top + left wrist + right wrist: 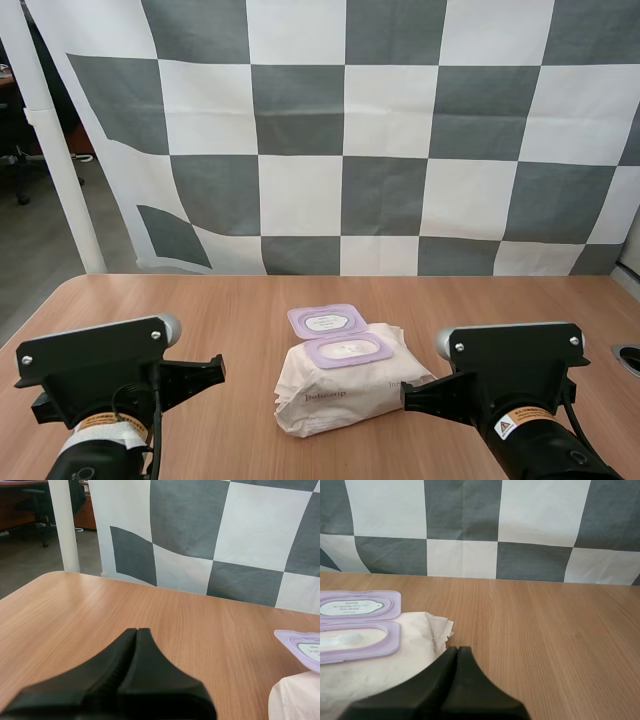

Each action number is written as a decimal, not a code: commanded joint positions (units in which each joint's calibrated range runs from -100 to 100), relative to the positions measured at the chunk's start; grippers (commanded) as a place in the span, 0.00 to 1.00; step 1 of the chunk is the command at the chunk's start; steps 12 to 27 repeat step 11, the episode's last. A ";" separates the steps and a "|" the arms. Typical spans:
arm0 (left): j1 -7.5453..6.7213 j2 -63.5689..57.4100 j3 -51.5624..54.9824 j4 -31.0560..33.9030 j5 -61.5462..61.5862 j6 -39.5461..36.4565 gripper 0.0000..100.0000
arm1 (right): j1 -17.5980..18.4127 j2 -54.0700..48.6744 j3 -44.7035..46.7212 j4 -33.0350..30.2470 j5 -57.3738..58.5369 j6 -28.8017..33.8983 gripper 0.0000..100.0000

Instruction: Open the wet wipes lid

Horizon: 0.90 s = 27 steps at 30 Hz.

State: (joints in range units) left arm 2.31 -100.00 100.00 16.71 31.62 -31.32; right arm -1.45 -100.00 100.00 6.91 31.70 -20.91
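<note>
A pale pack of wet wipes lies on the table between my two arms. Its lilac lid is flipped back flat behind the lilac-framed opening. My left gripper is shut on nothing, its fingers lying together as one dark wedge over bare wood left of the pack. My right gripper is also shut on nothing, its tip just off the pack's right corner, with the open lid and the opening beside it.
The wooden table reaches out to a rounded far corner on the left. A white post stands off the table's far left corner. A round hole sits near the table's right edge.
</note>
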 commanded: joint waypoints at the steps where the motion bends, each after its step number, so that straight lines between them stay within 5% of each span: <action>1: 0.00 0.00 0.00 -0.02 -0.08 0.03 0.00 | -0.01 0.00 0.00 0.07 0.07 0.05 0.00; 27: 0.00 0.00 0.00 -0.02 -0.08 0.03 0.00 | -0.01 0.00 0.00 0.07 0.07 0.05 0.00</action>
